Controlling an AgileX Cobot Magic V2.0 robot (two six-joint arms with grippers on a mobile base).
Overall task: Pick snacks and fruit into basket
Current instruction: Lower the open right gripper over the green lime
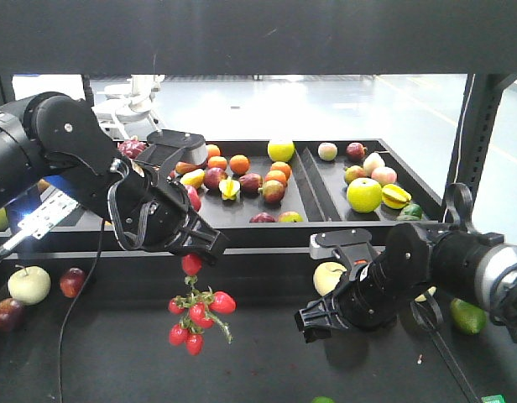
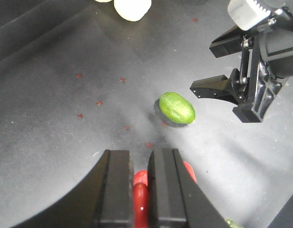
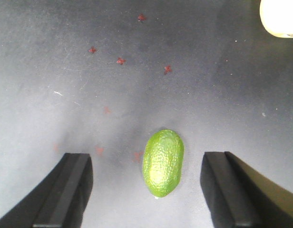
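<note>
The left fingers (image 2: 115, 190) are pinched narrow on the stem top of the bunch of red fruits (image 1: 196, 315), which hangs from them above the dark bench (image 2: 56, 123). The right fingers (image 3: 65, 190) are spread wide, one on each side of the green oval fruit (image 3: 163, 162). The fruit lies on the bench and touches neither finger.

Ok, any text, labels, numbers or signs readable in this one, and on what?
No words or numbers can be read in any view.
On the table: small red cross marks, no lettering.
The green item at the front view's lower right edge: cut off, too small to read.
The green fruit and red bunch: no stickers visible.
</note>
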